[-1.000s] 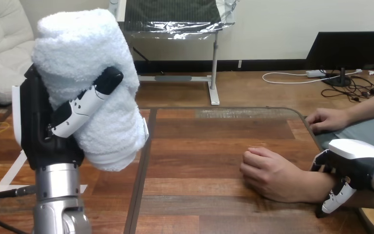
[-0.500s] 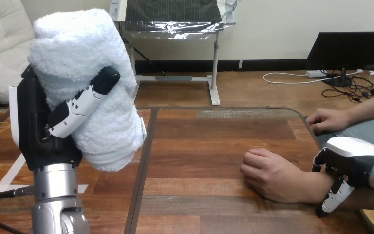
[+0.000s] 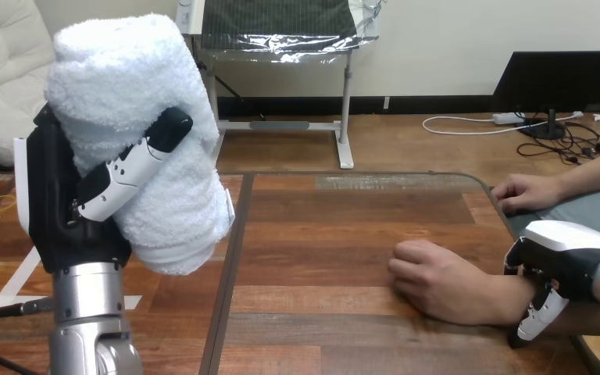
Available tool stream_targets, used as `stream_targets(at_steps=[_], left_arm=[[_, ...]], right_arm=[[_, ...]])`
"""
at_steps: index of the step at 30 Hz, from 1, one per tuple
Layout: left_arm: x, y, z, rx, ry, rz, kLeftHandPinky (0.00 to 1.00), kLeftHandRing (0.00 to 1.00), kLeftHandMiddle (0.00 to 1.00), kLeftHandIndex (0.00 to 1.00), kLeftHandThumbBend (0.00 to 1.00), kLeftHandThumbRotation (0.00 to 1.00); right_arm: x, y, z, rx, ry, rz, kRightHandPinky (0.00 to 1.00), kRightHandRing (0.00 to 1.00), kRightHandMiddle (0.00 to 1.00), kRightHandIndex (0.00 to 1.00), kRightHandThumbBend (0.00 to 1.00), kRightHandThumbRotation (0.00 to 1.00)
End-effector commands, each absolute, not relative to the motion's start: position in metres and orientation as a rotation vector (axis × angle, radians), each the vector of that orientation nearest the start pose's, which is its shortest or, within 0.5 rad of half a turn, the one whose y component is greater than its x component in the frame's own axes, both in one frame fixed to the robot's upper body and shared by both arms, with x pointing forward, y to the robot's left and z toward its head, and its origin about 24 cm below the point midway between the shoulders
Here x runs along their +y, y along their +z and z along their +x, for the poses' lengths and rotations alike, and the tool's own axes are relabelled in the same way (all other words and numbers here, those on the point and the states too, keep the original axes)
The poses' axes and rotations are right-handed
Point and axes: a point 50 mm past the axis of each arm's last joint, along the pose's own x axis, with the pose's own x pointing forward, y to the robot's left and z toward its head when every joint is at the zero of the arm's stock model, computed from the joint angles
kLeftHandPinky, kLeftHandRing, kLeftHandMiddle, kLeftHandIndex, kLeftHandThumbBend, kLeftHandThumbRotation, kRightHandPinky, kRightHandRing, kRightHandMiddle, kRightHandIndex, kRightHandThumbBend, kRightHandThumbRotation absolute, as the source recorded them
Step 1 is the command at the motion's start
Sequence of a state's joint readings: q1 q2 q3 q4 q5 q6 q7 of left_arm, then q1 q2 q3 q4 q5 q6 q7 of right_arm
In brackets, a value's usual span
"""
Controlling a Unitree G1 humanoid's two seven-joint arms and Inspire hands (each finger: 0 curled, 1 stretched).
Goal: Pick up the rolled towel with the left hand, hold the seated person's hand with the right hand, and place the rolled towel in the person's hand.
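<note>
The pickup looks done: the left hand [image 3: 86,203] is wrapped round the rolled towel [image 3: 133,117], holding it high at the near left, well apart from the person. The right hand [image 3: 566,254] lies over the person's wrist [image 3: 508,301] at the near right (whether it truly grips there I cannot tell), and the person's hand [image 3: 437,285] rests knuckles up, loosely curled, on the table [image 3: 344,219]. Left, I judge: secure that hold, then carry the towel right into an opened palm.
</note>
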State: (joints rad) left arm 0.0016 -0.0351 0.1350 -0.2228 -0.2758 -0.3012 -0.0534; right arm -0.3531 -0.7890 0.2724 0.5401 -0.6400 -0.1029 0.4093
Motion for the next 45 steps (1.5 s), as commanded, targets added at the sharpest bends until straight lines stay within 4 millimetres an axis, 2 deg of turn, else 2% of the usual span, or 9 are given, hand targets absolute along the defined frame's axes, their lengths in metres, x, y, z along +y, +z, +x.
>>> stream_targets(at_steps=[1, 6, 14, 28, 45], left_arm=[[0.1785, 0.1353, 0.2384, -0.633, 0.071, -0.277, 0.17, 0.24, 0.31, 0.37, 0.48, 0.0], [0.1782, 0.1352, 0.2383, -0.632, 0.075, -0.278, 0.17, 0.24, 0.31, 0.37, 0.48, 0.0], [0.1776, 0.1351, 0.2383, -0.63, 0.076, -0.28, 0.17, 0.24, 0.31, 0.37, 0.48, 0.0], [0.1772, 0.1347, 0.2382, -0.629, 0.075, -0.277, 0.18, 0.24, 0.32, 0.37, 0.48, 0.0], [0.1765, 0.1343, 0.2378, -0.623, 0.084, -0.277, 0.18, 0.24, 0.31, 0.37, 0.48, 0.0]], right_arm=[[-0.299, 0.0262, 0.2826, 0.611, 0.501, -1.368, 0.3, 0.42, 0.5, 0.47, 0.86, 0.01], [-0.2987, 0.0263, 0.2827, 0.613, 0.501, -1.36, 0.34, 0.47, 0.53, 0.46, 0.87, 0.0], [-0.2981, 0.0273, 0.282, 0.589, 0.504, -1.352, 0.36, 0.5, 0.55, 0.44, 0.88, 0.0], [-0.2973, 0.0286, 0.2812, 0.573, 0.501, -1.374, 0.29, 0.41, 0.5, 0.44, 0.89, 0.0], [-0.2974, 0.0294, 0.2805, 0.567, 0.496, -1.394, 0.27, 0.39, 0.49, 0.44, 0.88, 0.0]])
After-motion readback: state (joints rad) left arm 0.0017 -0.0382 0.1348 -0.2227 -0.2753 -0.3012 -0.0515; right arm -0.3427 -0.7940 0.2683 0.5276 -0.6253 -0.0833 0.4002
